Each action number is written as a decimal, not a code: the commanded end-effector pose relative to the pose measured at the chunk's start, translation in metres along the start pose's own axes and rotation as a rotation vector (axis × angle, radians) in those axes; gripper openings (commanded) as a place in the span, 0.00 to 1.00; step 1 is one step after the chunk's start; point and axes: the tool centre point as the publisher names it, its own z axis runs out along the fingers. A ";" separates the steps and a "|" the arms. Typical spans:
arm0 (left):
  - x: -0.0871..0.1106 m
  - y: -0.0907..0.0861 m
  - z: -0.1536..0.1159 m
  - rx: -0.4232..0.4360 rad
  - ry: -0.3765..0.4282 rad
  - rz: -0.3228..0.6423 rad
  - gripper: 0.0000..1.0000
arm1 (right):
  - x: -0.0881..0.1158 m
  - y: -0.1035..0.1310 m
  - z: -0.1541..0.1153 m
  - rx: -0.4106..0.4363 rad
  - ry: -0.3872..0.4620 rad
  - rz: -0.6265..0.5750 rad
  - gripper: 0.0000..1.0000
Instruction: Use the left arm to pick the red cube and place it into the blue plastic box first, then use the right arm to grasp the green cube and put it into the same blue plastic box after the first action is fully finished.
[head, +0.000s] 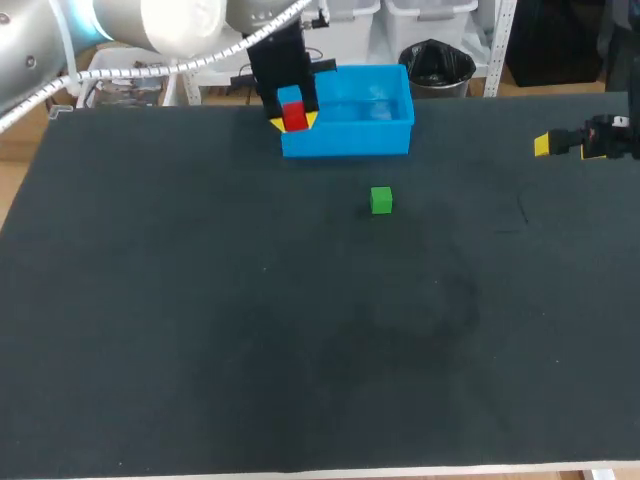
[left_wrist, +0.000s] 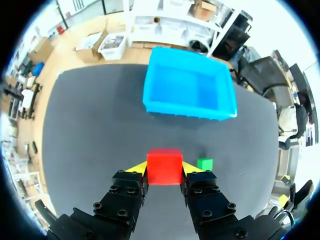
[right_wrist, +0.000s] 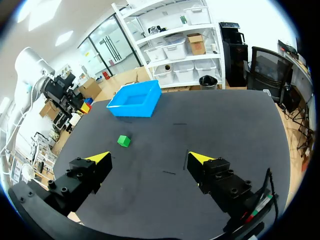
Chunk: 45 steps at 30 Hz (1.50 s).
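My left gripper (head: 293, 121) is shut on the red cube (head: 294, 115), holding it in the air at the left end of the blue plastic box (head: 390, 125). In the left wrist view the red cube (left_wrist: 164, 166) sits between the yellow tips of that gripper (left_wrist: 164, 169), with the blue box (left_wrist: 188, 89) ahead and lower. The green cube (head: 381, 200) rests on the table in front of the box and shows beside the right finger as the green cube (left_wrist: 204, 163). My right gripper (head: 548, 144) stands open at the table's right side; its view shows the gripper (right_wrist: 151, 160), green cube (right_wrist: 123, 141) and blue box (right_wrist: 135, 100) far ahead.
The dark table top (head: 250, 330) stretches wide in front of the box and cube. The box stands near the far edge of the table.
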 end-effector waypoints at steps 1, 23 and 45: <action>-0.012 -0.003 -0.003 0.029 0.002 -0.011 0.00 | 0.000 0.001 0.000 0.004 0.001 0.001 1.00; -0.090 -0.037 -0.014 0.222 -0.013 -0.098 0.00 | 0.000 0.001 0.000 0.004 0.001 0.001 1.00; -0.151 -0.065 0.015 0.278 0.012 -0.208 0.00 | 0.000 0.001 0.000 0.004 0.001 0.001 1.00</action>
